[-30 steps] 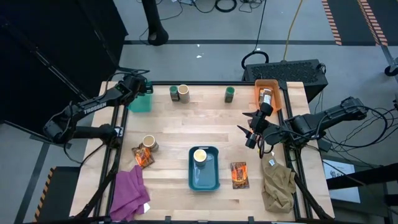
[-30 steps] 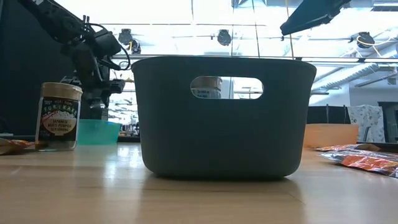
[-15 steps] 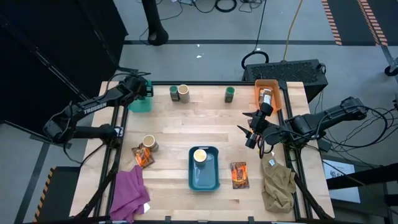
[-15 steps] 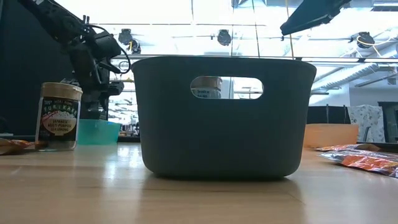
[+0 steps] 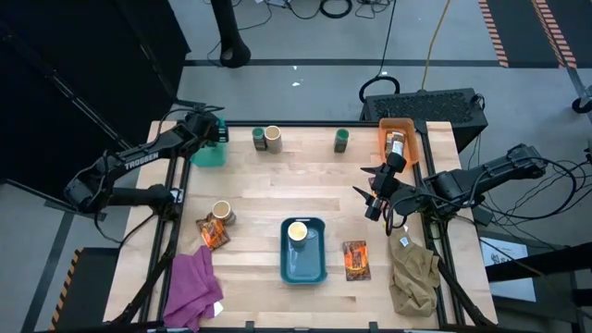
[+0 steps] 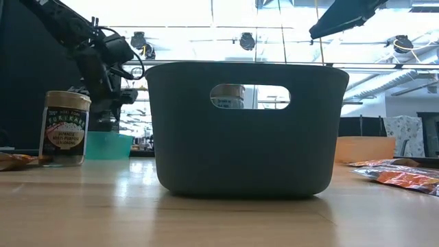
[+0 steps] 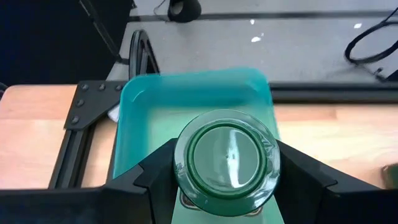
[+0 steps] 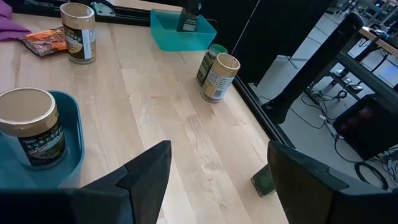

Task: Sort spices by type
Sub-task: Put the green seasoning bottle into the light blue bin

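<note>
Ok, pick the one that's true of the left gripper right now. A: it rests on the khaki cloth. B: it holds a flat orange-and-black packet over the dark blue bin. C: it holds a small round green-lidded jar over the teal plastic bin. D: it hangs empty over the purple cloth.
C: the left wrist view shows the left gripper closed on the small round green-lidded jar directly above the teal plastic bin at the table's far left corner.

Grey floor [image 5: 305, 42], black cables [image 5: 384, 28]
</note>
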Robot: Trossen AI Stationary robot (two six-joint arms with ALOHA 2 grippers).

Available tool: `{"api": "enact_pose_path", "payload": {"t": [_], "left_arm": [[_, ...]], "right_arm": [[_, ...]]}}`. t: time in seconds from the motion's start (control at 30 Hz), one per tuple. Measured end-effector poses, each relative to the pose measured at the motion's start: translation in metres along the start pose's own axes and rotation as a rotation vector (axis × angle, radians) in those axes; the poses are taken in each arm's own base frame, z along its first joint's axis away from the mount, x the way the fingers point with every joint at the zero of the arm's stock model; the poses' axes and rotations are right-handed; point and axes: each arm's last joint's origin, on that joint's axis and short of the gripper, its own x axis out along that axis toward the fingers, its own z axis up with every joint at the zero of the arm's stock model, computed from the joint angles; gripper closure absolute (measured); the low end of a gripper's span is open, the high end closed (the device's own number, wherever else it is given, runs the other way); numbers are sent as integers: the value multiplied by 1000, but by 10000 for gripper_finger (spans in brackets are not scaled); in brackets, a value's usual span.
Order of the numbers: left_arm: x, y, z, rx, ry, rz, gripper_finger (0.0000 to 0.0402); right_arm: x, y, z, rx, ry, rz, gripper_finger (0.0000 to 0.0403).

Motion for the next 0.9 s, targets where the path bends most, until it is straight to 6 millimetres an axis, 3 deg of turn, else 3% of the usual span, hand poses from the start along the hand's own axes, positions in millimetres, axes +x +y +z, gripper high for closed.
{"api": "enact_pose_path", "payload": {"t": [0.37,0.7,0.9], "left_arm": [[1,0,0,2,0,5,177],[21,-7,-8,40,55,54,170],[22,-9,-5,30,19,45,168]], "right_arm": [[0,0,0,-2,1,0,154],[0,0,0,-2,1,0,154],[0,0,0,-1,1,0,154]]}}
